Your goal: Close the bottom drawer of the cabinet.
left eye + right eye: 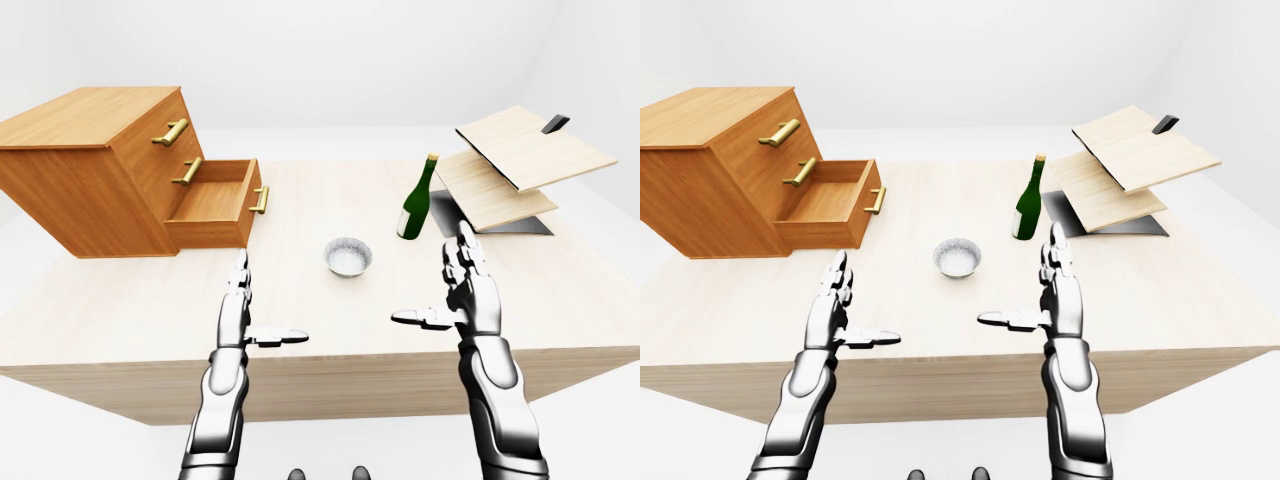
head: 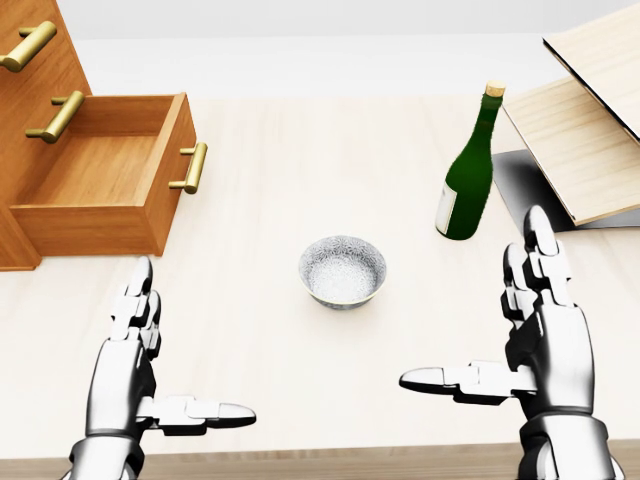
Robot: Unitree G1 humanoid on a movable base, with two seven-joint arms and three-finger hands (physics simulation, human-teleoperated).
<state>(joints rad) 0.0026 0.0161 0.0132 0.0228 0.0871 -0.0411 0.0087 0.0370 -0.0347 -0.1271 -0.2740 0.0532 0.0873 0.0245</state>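
A wooden cabinet (image 1: 95, 170) with brass handles stands at the left of the table. Its bottom drawer (image 2: 110, 185) is pulled out and shows an empty inside; its brass handle (image 2: 192, 167) faces right. Two upper drawers are shut. My left hand (image 2: 160, 360) hovers open over the table, below the drawer and apart from it. My right hand (image 2: 500, 330) is open too, at the lower right, below the bottle. Neither hand holds anything.
A grey bowl (image 2: 342, 271) sits mid-table between the hands. A green bottle (image 2: 468, 172) with a cork stands upright at the right. Tilted light wooden boards (image 1: 510, 165) over a dark plate lie at the far right. The table's near edge (image 1: 320, 360) runs under my wrists.
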